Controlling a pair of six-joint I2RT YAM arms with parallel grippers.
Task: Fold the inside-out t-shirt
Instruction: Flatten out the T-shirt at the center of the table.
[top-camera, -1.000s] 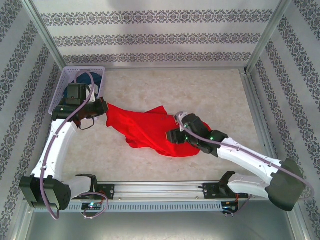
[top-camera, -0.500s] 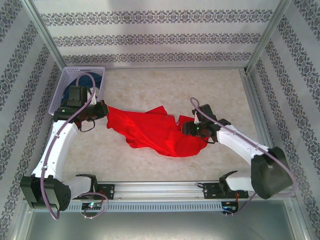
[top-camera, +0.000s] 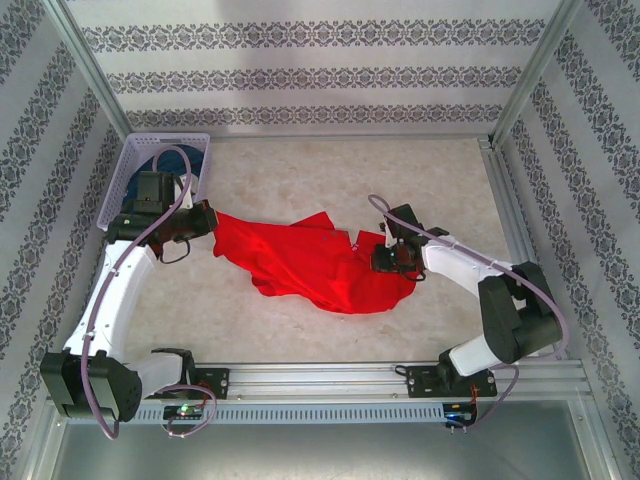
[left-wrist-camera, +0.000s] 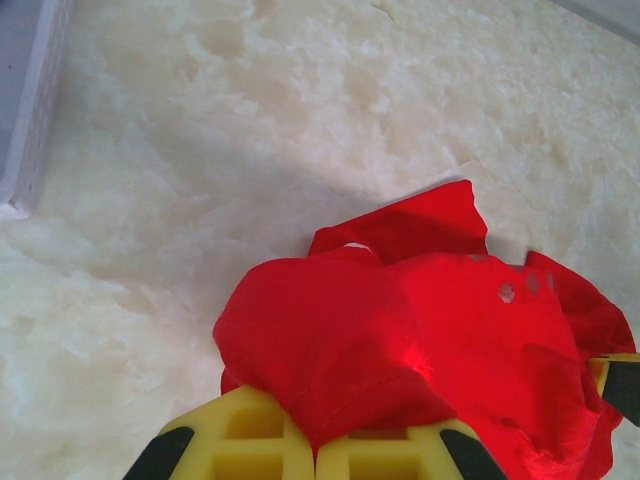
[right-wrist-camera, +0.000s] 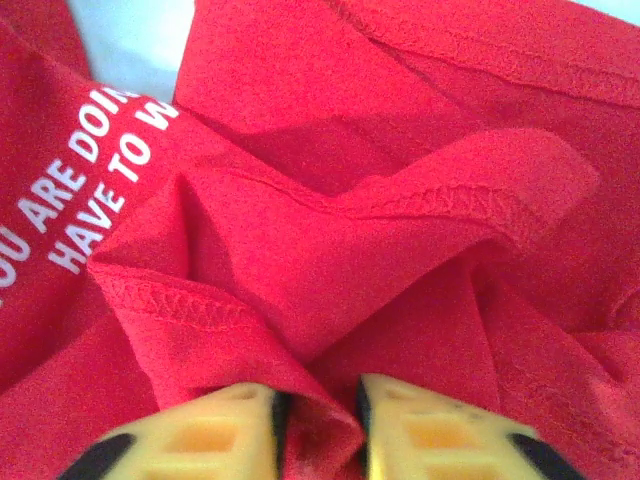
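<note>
The inside-out t-shirt (top-camera: 310, 262) is bright red and lies crumpled across the middle of the table, stretched between both arms. My left gripper (top-camera: 207, 221) is shut on its left end; in the left wrist view the red cloth (left-wrist-camera: 400, 330) bunches out from between the closed yellow fingers (left-wrist-camera: 250, 440). My right gripper (top-camera: 383, 262) sits on the shirt's right part, and its yellow fingers (right-wrist-camera: 210, 430) pinch a fold of red fabric (right-wrist-camera: 320, 430). White lettering (right-wrist-camera: 90, 190) shows on the shirt at the left of the right wrist view.
A lavender plastic basket (top-camera: 135, 165) with something dark blue inside stands at the back left, just behind my left arm. Aluminium frame posts and patterned walls close in the table on three sides. Bare marble-look tabletop (top-camera: 400, 170) lies behind the shirt.
My right arm came down, bringing its gripper onto the shirt's right part, and its jaws closed on a fold. The left arm held still.
</note>
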